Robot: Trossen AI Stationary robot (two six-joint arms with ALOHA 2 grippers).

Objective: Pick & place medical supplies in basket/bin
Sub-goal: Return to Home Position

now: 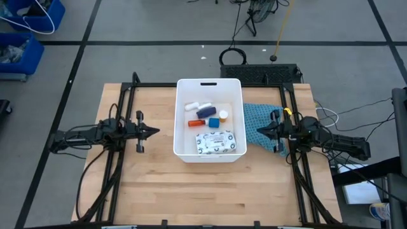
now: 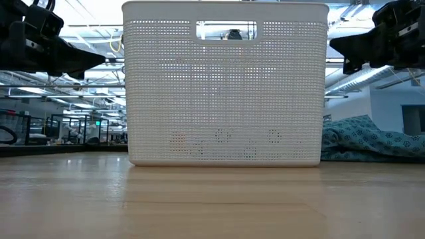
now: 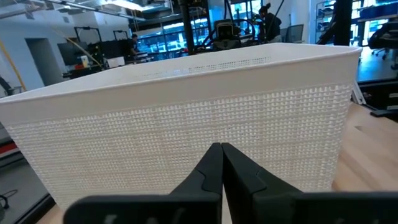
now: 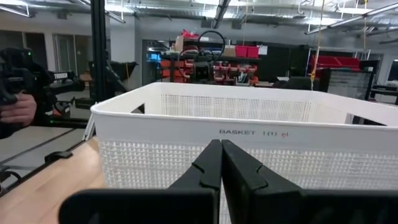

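Note:
The white basket [image 1: 181, 114] stands on the wooden table's middle; it also shows in the low view [image 2: 226, 86]. Inside lie a flat white patterned packet [image 1: 219, 142], white tubes [image 1: 198, 105], an orange bottle [image 1: 197, 123], a dark blue piece [image 1: 206, 112] and a small blue cube [image 1: 214, 122]. My left gripper [image 1: 155, 132] is shut and empty, left of the basket, above the table. My right gripper [image 1: 259, 131] is shut and empty, right of the basket, over the teal cloth [image 1: 259, 117].
The teal cloth [image 2: 372, 141] lies on the table right of the basket. Blue crates [image 1: 25, 32] stand on the floor at the far left. A person's hand [image 4: 18, 111] shows beyond the table. Bare table lies near the front edge.

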